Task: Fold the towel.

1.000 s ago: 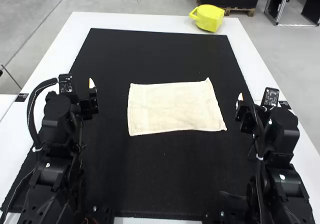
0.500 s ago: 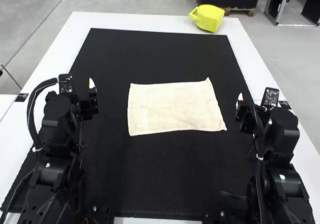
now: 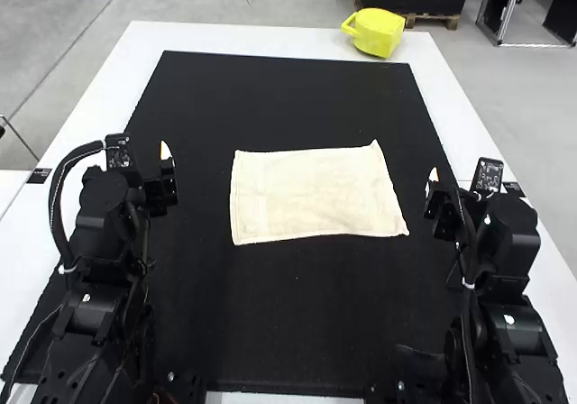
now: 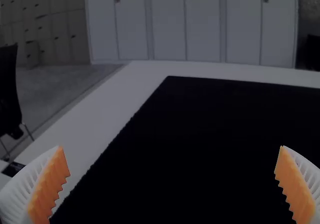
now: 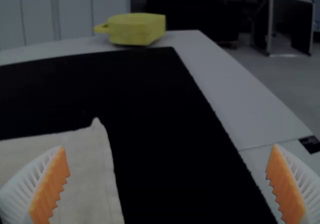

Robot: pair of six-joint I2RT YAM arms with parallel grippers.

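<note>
And the cream towel (image 3: 311,195) lies flat on the black mat (image 3: 288,314), left gripper (image 3: 168,160) at its nine o'clock, right gripper (image 3: 432,184) at three, both wide apart and empty!

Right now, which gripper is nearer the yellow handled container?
Right. The yellow handled container stands near the far right corner; the right gripper is on that side, the left gripper across the mat.

Black arms (image 3: 104,207) carry looped cables (image 3: 57,197) and white ribbed fingers (image 4: 22,194) with orange pads (image 4: 49,186).
</note>
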